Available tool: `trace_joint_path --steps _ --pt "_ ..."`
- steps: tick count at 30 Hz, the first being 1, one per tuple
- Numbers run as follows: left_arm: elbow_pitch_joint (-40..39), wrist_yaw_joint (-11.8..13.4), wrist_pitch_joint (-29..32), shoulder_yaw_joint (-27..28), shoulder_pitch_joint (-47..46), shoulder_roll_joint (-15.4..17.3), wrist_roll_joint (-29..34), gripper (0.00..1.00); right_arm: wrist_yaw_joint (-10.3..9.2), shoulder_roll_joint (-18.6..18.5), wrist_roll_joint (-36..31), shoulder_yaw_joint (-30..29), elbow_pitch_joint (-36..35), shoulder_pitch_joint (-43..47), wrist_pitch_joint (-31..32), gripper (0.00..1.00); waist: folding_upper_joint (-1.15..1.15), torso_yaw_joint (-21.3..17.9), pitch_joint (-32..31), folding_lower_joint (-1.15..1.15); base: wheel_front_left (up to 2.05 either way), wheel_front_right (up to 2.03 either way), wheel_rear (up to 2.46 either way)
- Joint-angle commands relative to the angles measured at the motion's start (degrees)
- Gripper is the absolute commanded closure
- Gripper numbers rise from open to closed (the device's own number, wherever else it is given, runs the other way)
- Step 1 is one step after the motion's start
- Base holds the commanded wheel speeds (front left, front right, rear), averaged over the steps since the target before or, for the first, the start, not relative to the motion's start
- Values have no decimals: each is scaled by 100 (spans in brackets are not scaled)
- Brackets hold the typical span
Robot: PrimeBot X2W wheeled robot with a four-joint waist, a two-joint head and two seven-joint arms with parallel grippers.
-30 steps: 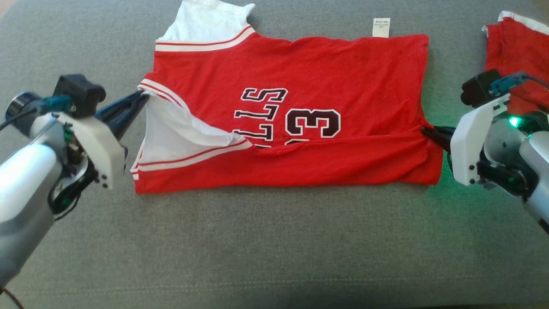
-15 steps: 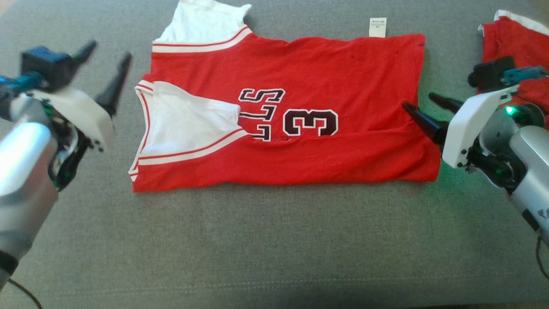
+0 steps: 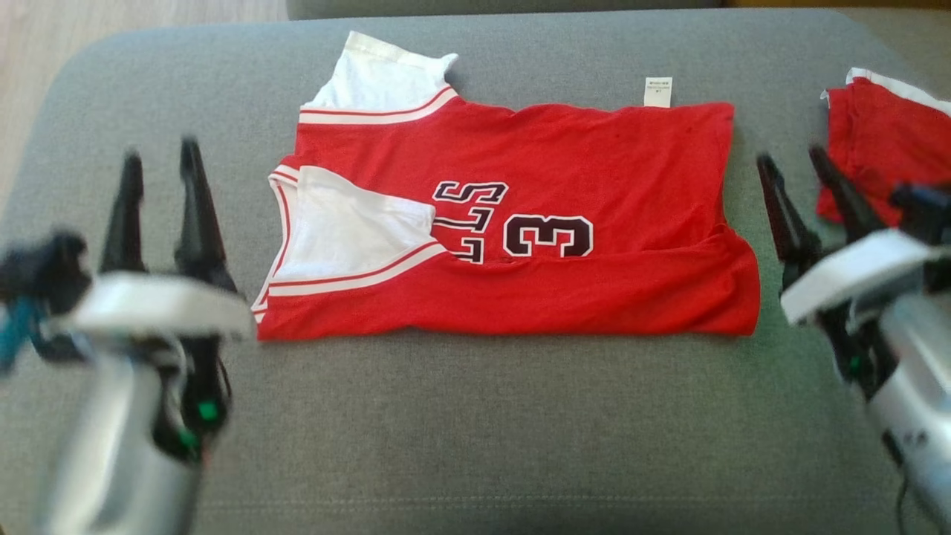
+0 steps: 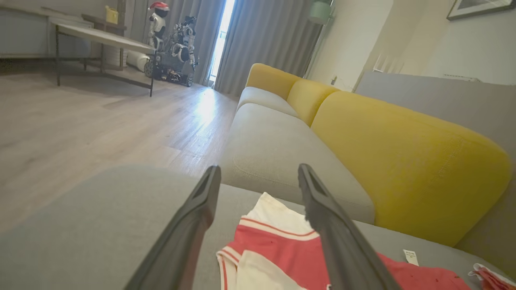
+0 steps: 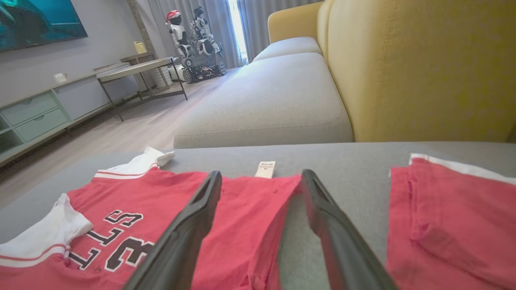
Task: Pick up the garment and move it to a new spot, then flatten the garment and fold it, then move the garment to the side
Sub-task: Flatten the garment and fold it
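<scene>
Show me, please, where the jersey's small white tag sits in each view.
Head view: tag, top, right of centre, at the jersey's far edge.
Left wrist view: tag, lower right.
Right wrist view: tag, near the centre.
Shared landmark: the jersey's white shoulder strap.

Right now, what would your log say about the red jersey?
red jersey: partly folded, on grey cushion | left gripper: open, empty | right gripper: open, empty

The left gripper and right gripper have long dark tapered fingers, white plates, silver forearms and small green lights.
</scene>
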Motion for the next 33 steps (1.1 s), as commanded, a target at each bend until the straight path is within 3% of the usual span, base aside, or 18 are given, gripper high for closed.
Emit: trace_joint_path --steps 1,6,12,18,33 --pt "-423 -142 -28 487 51 -152 215 0 -3 77 -340 -326 -227 229 -132 0 0 12 -35 0 0 0 0" --pt "-559 -681 -29 773 959 -900 865 0 -3 686 -1569 -1403 -648 1081 -191 0 0 33 -54 0 0 0 0" --pt "130 -931 -29 817 1190 -1201 1671 0 -3 1613 -2608 -2267 -1386 1812 -189 0 0 39 17 0 0 0 0" --pt "985 -899 -29 882 928 -1289 2082 0 -3 2049 -3031 -2501 -1972 2072 93 0 0 -44 98 0 0 0 0" --pt "2947 -383 -29 1168 200 -1103 2462 0 -3 2219 -3149 -2603 -2629 2327 418 0 0 -342 252 0 0 0 0"
